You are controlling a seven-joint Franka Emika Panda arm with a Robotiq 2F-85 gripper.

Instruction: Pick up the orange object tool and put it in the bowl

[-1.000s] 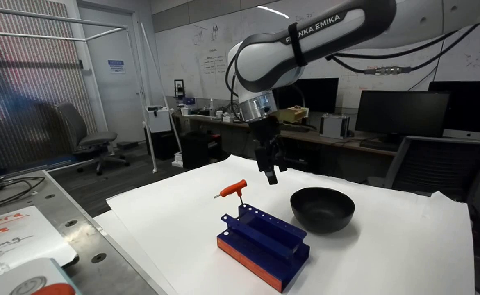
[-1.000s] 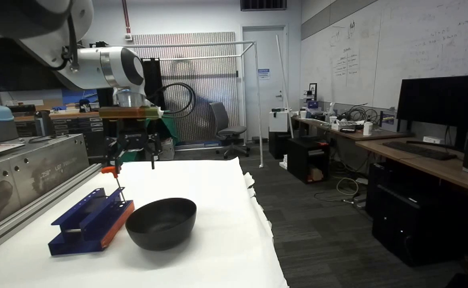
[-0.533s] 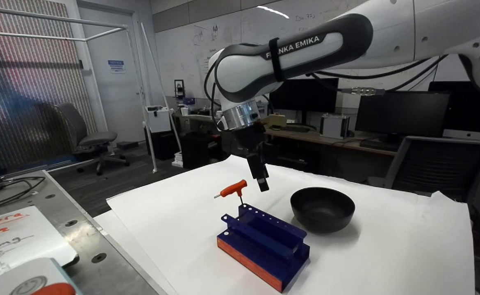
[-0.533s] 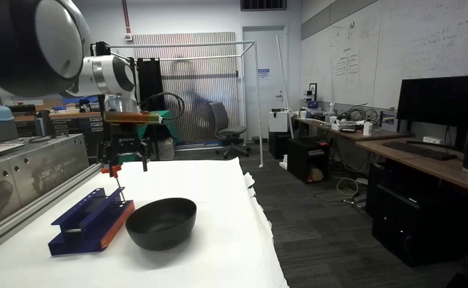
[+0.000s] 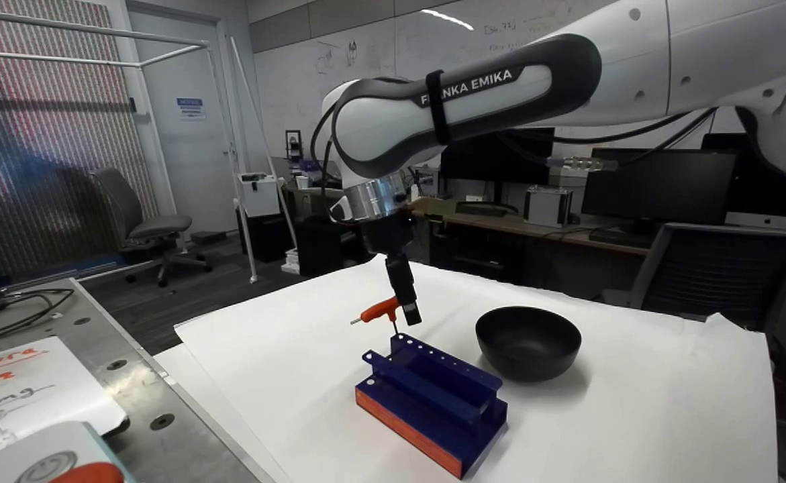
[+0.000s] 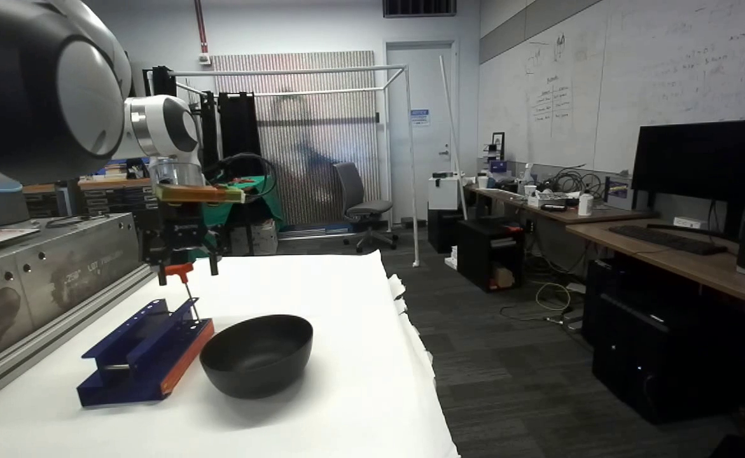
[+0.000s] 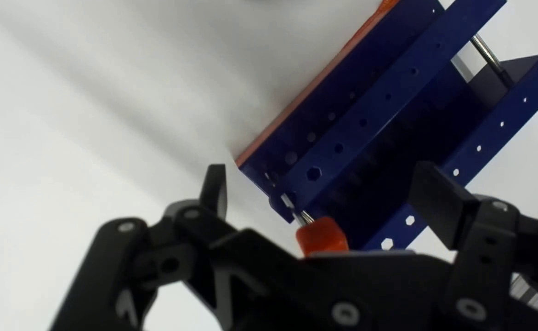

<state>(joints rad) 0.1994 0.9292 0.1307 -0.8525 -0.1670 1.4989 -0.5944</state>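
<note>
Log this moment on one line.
tool: open, near orange T-handle; orange T-handle: standing in blue rack; black bowl: beside blue rack; grasp: not yet made

the table point(image 5: 668, 402) has a white, paper-like top. in an exterior view a long edge point(image 6: 397, 292) looks ragged and torn. a far corner point(image 5: 721, 325), seen in an exterior view, peaks up a little. a blue rack point(image 5: 426, 386) sits flat on the white, orange showing along its base. a round black bowl point(image 5: 528, 362) stands just beside it, open side up, white showing between the two; a soft shadow point(image 6: 245, 412) lies under the bowl.
</note>
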